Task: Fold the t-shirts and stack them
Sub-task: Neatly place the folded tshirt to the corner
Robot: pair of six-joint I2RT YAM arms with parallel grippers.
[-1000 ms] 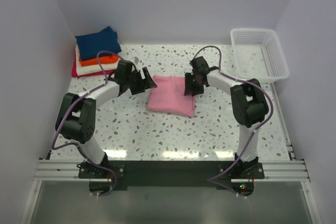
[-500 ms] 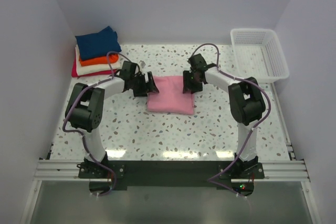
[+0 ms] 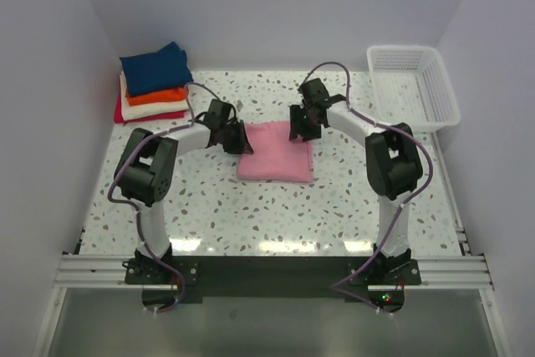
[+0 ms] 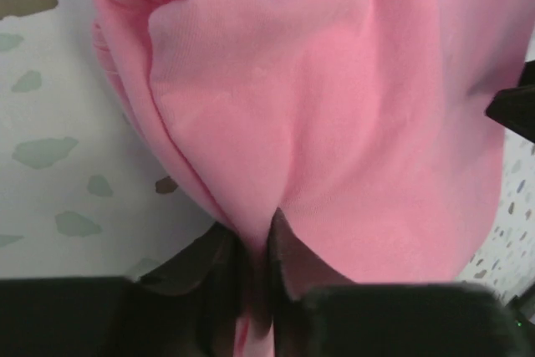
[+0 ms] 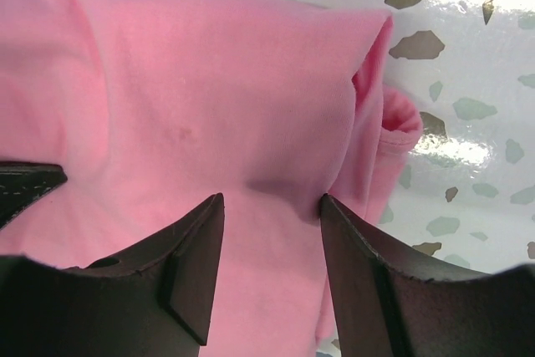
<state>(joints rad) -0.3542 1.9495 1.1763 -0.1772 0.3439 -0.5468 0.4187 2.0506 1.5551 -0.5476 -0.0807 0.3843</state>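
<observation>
A light pink t-shirt lies folded in a rough rectangle on the speckled table. My left gripper is at the middle of its left edge, shut on a pinched ridge of pink cloth that runs down between the dark fingers. My right gripper is at the far right corner, open, its two fingertips resting on the pink cloth just inside the folded edge. A stack of folded t-shirts stands at the back left: navy on top, then orange, cream-white and red.
A white plastic mesh basket stands at the back right corner. White walls close in the table on the left, back and right. Bare speckled tabletop lies between the pink shirt and the arm bases.
My left gripper has moved right onto the middle of the pink shirt's left edge and shut on the cloth. My right gripper edged toward the far edge, and the shirt now lies squarer.
</observation>
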